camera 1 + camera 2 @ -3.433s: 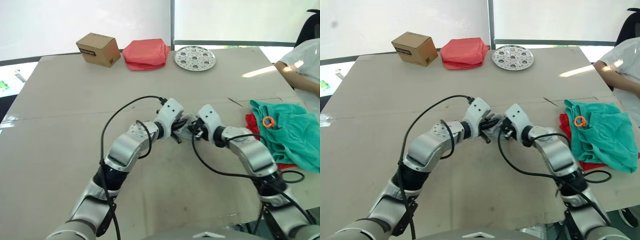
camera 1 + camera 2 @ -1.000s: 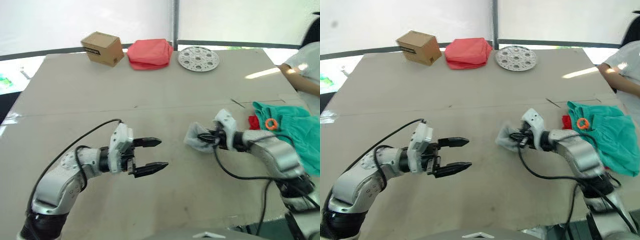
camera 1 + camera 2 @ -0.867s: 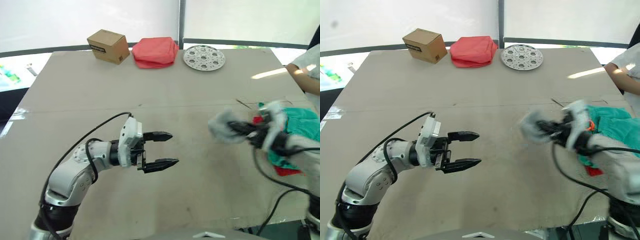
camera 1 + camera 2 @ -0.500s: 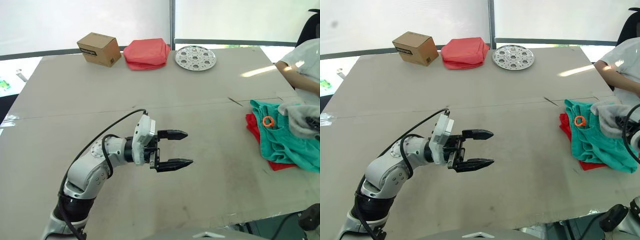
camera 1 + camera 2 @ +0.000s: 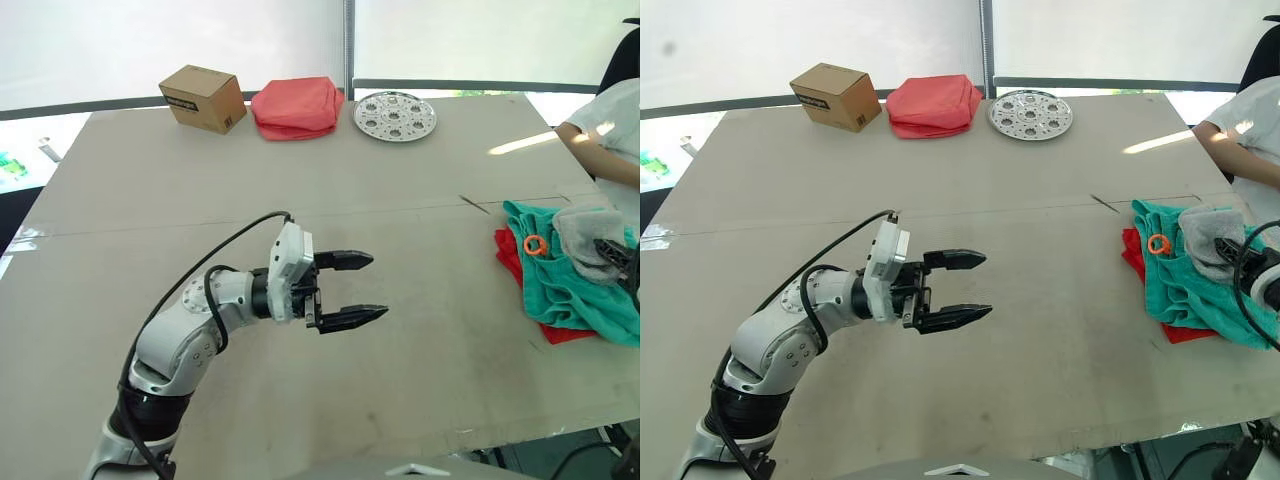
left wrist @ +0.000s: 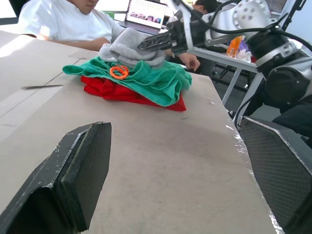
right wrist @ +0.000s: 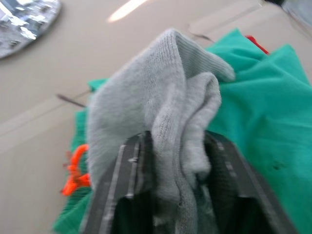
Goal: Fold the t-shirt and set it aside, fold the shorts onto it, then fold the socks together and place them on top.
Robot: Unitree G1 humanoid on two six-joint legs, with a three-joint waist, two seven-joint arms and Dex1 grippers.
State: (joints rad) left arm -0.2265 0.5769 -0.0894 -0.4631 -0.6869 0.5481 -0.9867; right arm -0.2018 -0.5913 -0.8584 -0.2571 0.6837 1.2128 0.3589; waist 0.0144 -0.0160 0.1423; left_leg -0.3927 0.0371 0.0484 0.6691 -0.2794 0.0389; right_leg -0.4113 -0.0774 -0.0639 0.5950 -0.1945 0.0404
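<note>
Over shorts (image 5: 575, 280) | right tool (image 7: 178, 168) clamps socks (image 7: 161, 112) | no writing legible

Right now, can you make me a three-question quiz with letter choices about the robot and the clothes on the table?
1. Where are the light grey, soft socks?
A. Beside the brown cardboard box
B. Over the teal-green fabric shorts, in the right gripper
C. On the round metal plate

2. What colour is the small drawstring loop on the shorts?
A. Orange
B. Blue
C. White

3. How is the left gripper?
A. Shut on the socks
B. Open, holding nothing
C. Shut on the shorts

Answers:
1. B: the right gripper pinches the socks above the shorts, which lie on the bright red t-shirt.
2. A: the loop shows orange against the teal.
3. B: the left gripper hangs over bare table with its fingers apart.
</note>
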